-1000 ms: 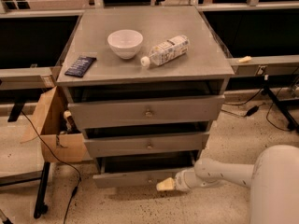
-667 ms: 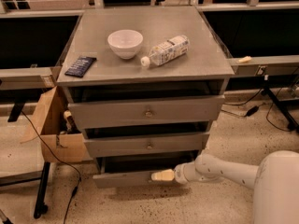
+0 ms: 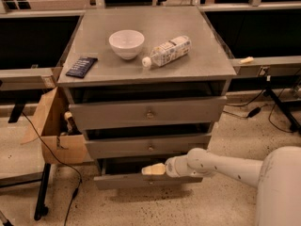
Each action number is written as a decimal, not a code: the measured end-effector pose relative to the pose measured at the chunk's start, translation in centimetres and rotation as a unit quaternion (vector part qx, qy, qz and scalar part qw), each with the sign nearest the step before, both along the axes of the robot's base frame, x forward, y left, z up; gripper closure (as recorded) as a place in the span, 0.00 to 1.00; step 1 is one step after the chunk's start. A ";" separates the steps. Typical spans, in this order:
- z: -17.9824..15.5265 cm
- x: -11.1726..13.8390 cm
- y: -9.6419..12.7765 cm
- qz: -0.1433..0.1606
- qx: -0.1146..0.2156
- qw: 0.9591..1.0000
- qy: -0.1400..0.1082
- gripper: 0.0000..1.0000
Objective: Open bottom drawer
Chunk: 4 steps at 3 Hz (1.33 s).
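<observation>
- bottom drawer (image 3: 123, 181): lowest of three in the grey cabinet (image 3: 211, 62), slimmest front. it sits a bit proud of the cabinet face w/ a dark gap above it, so it reads as only partly open, most of the travel left.
- gripper (image 3: 153, 169): at the cabinet's foot, tip laid over the top edge of that drawer front near its centre. prob. there bc the knob is at centre. knob itself visible, just below the tip.
- fingers (image 3: 149, 170): wide open, but look like one cream wedge, no gap showing. the knob isn't pinched betw. them; can't tell if they hook the edge.
- arm (image 3: 221, 166): comes in low from the cabinet's right side, roughly level. that suits a straight outward pull.
- middle drawer (image 3: 117, 149) & top drawer (image 3: 113, 117): not touched.
- on the cabinet top: bowl (image 3: 126, 43), bottle (image 3: 167, 51) lying on its side, dark packet (image 3: 81, 66). the bottle could roll if the pull jerks the cabinet.
- cardboard box (image 3: 51, 126): against the cabinet's left side, off the pull line.
</observation>
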<state>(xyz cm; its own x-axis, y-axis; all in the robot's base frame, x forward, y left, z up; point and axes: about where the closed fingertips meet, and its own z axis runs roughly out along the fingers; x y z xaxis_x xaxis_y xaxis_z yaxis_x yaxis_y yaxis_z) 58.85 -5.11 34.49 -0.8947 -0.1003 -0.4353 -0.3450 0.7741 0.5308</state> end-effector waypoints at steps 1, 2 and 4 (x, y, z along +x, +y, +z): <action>0.4 -2.1 0.7 0.018 -0.005 1.000 0.008 0.00; 0.4 -2.1 0.7 0.018 -0.005 1.000 0.008 0.00; -2.4 3.2 -0.6 -0.012 -0.010 1.000 -0.010 0.02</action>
